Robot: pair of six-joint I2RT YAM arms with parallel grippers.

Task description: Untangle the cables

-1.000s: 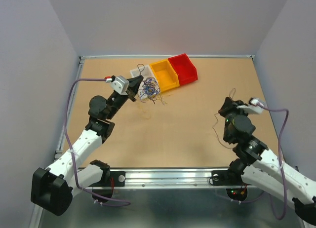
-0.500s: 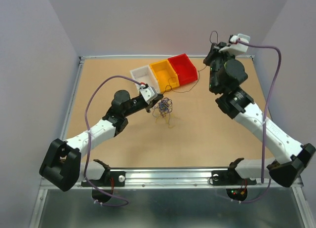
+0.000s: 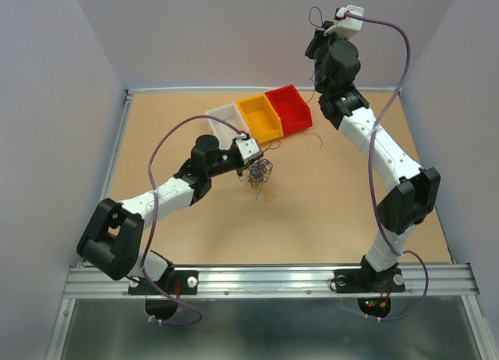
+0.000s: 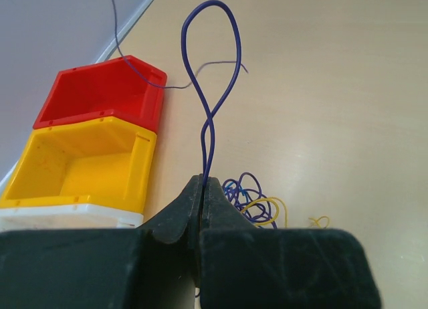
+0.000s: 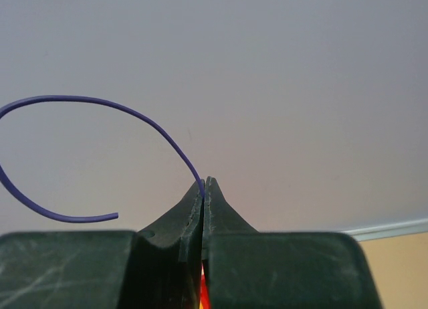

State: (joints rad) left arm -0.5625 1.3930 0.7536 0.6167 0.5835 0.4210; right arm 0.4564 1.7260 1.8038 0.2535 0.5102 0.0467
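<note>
Higher now at one o'clock, my right hand (image 5: 204,182) pinches a purple wire (image 5: 107,103), left hand (image 4: 202,182) a blue wire (image 4: 206,145); tugging may tighten the tangle (image 3: 260,171).

The bins (image 3: 261,120) stand just behind the cables (image 3: 260,171); wide table (image 3: 351,212) room lies to their right.

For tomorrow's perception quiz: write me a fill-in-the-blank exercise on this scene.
The yellow bin sits between the white bin and the ___ one.
The left gripper is ___ on a looped wire.
The right gripper pinches a curved wire far ___ the table.
Missing: red; shut; above.
</note>
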